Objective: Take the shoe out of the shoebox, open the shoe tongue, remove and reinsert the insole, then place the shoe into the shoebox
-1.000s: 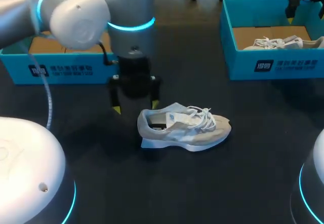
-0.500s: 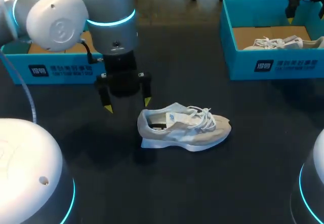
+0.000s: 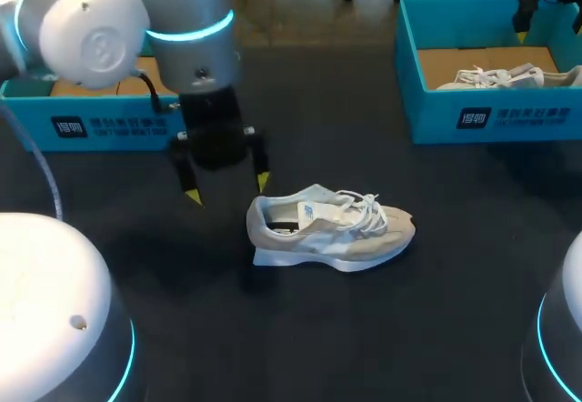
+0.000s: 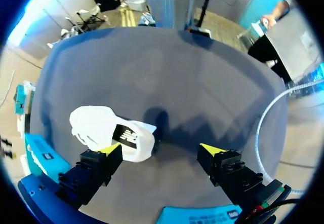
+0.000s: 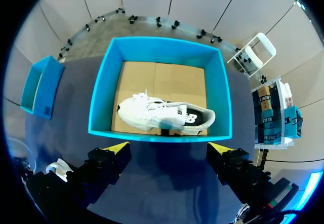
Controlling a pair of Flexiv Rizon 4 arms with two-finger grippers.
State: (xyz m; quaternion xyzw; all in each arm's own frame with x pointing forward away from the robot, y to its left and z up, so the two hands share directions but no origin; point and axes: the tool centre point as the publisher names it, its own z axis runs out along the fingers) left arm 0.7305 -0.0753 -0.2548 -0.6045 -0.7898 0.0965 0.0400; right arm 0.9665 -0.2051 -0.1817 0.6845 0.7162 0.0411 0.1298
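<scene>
While the left shoebox point(image 3: 91, 122) sits along the counter's point(image 3: 364, 329) far left edge, my left arm crosses in front of it and hides part of its cardboard floor. Just right of that box, the left claw point(image 3: 228, 189) hangs spread wide and released, with nothing between its fingers; one yellow tip is just beside the heel of the shoe point(image 3: 332, 229). That pale shoe lies on its sole near the counter's middle, out of both boxes, toe toward the right edge. At the far right corner stands the right shoebox point(image 3: 491, 115), with a second shoe point(image 3: 509, 76) lying on its cardboard floor. From the right wrist, the right claw point(image 5: 167, 150) hovers over that box's near wall, fingers wide apart, gripping nothing. Dark counter surface shows bare around the shoe.
</scene>
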